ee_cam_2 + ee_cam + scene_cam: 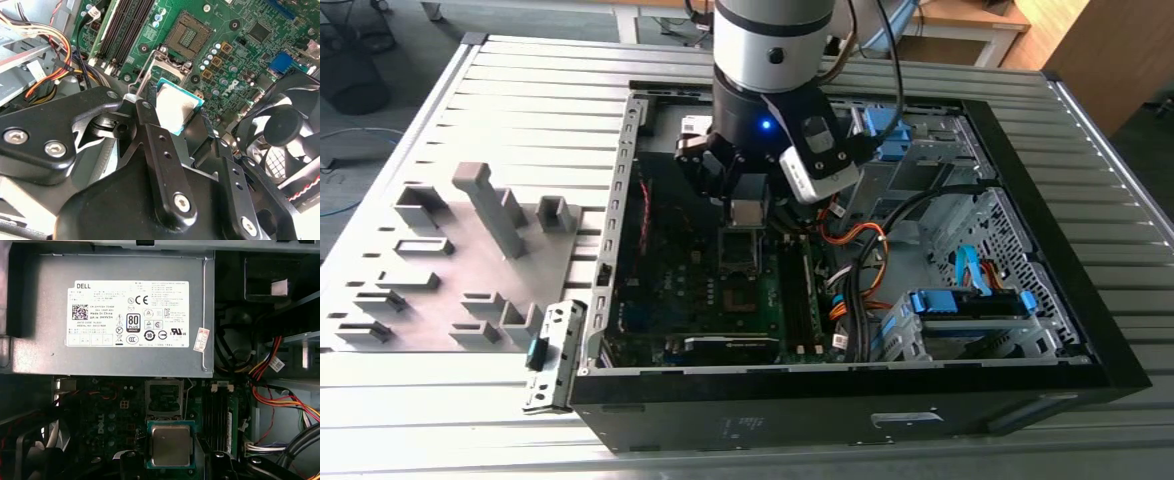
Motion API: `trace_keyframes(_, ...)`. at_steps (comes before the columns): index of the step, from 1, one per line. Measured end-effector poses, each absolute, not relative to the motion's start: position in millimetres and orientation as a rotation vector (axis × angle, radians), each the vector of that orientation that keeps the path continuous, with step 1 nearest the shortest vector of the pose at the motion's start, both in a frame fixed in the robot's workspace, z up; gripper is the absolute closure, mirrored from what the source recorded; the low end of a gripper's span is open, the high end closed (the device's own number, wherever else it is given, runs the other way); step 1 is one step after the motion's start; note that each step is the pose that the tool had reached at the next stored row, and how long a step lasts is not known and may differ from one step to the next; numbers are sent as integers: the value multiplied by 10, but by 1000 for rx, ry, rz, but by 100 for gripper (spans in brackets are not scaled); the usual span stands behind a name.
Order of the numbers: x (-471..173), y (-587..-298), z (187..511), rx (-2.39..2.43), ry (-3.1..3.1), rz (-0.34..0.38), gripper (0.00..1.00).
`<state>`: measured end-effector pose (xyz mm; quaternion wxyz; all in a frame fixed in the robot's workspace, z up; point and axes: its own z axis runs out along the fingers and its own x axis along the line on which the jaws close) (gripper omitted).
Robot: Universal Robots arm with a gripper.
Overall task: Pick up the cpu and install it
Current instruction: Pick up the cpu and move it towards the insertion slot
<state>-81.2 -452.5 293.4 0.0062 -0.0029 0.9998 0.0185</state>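
Pincer closed narrow on the cpu, fingers clamping two opposite edges, silvery face visible in both wrist views. Cpu held clear of the board, not seated. Open socket sits just beside it in the first wrist view. Exterior view: pincer hangs inside the computer case, socket at its 6 o'clock. Grey fixture blocks stand at the case's 9 o'clock on the slatted surface.

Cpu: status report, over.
Gripper shut on the cpu. Cpu held off the motherboard, not yet in the open socket. Nothing between cpu and socket; orange cables off to one side.
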Motion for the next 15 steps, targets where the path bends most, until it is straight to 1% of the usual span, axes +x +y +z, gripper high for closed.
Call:
trace_keyframes(9,-821,-4526,2921,-9,3128,58,53)
trace_keyframes(15,-830,-4549,2836,-9,3129,58,53)
